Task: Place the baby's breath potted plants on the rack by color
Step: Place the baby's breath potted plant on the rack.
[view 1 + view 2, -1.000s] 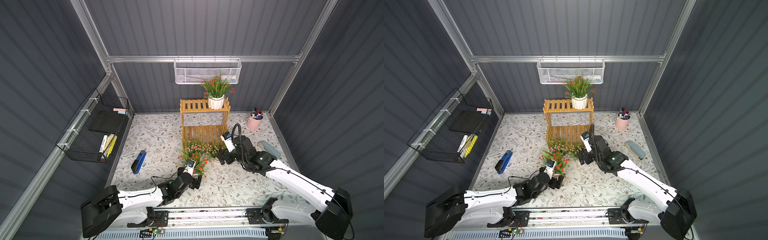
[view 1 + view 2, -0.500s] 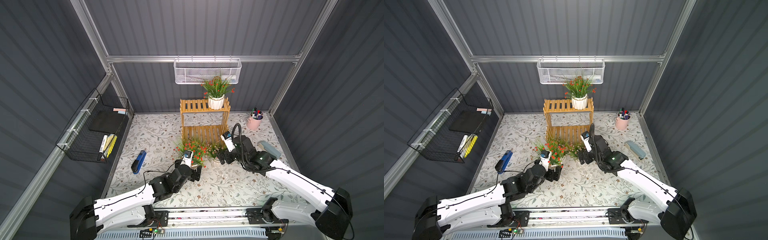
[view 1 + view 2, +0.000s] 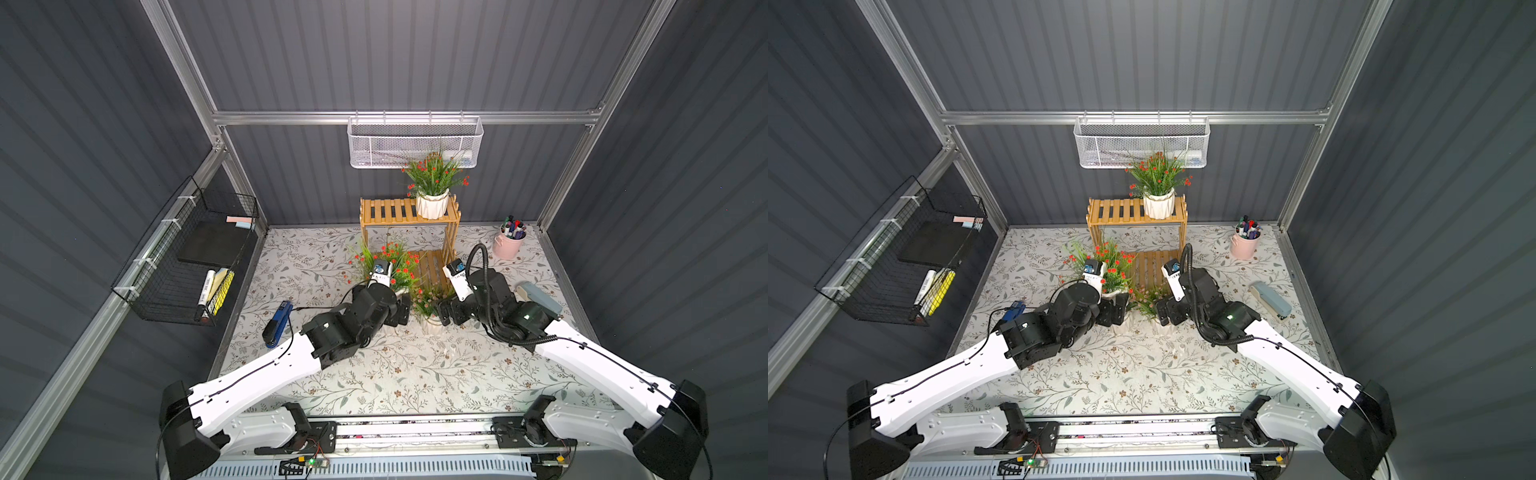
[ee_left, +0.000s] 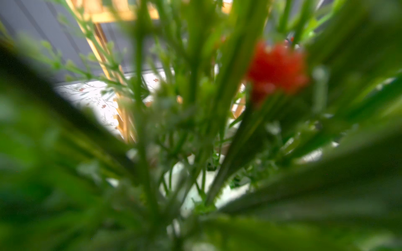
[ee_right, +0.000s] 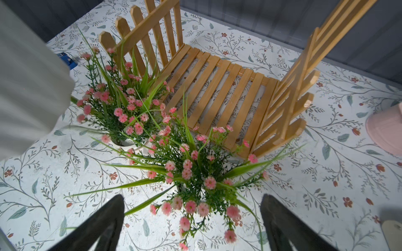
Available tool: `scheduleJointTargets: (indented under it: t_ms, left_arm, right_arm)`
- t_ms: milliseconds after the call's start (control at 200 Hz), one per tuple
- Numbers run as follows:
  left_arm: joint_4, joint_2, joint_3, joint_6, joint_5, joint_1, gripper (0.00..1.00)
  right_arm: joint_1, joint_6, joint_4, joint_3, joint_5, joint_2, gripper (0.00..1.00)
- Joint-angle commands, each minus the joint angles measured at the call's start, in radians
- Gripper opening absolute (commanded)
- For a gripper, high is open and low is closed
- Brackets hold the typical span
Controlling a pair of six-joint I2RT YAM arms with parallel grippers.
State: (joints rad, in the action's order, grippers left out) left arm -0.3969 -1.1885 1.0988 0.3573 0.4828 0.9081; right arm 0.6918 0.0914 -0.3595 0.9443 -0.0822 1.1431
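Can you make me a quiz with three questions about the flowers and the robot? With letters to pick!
1. Where is the red plant that no gripper holds? A) rack's top shelf B) rack's bottom shelf C) black basket
2. How many pink plants stand on the table? A) one B) two C) four
3. The right gripper is: A) shut on the pink cup B) shut on the rack C) open around a pink plant

Answers: 1 A, its white pot sits on the top slats. 2 B, both stand before the bottom shelf. 3 C, its fingers stand apart beside the flowers.
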Motion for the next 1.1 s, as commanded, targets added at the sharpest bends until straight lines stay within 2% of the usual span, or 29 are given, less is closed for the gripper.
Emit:
scheduleJointTargets:
  t_ms: [0, 255, 700, 1096]
  left_arm:
    - [-0.032, -0.051, 0.130, -0.066, -0.053, -0.073, 0.79]
    - [-0.113, -0.258, 0.463, -0.189, -0.158, -0.206, 0.79]
    - [-0.197, -0.549, 0.880, -0.313, -0.274, -0.377, 0.79]
    - [-0.215, -0.761, 1.152, -0.356, -0.381, -0.474, 0.79]
  right_arm:
    - [-0.002, -0.014, -0.002, 0.031, 0.007, -0.018, 0.99]
    - [-0.003, -0.029, -0.019, 0.055, 0.012, -0.034, 0.99]
    - [-0.002, -0.011, -0.032, 0.029, 0.023, -0.098, 0.99]
    - [-0.003, 0.000, -0.062, 0.024, 0.047, -0.119, 0.99]
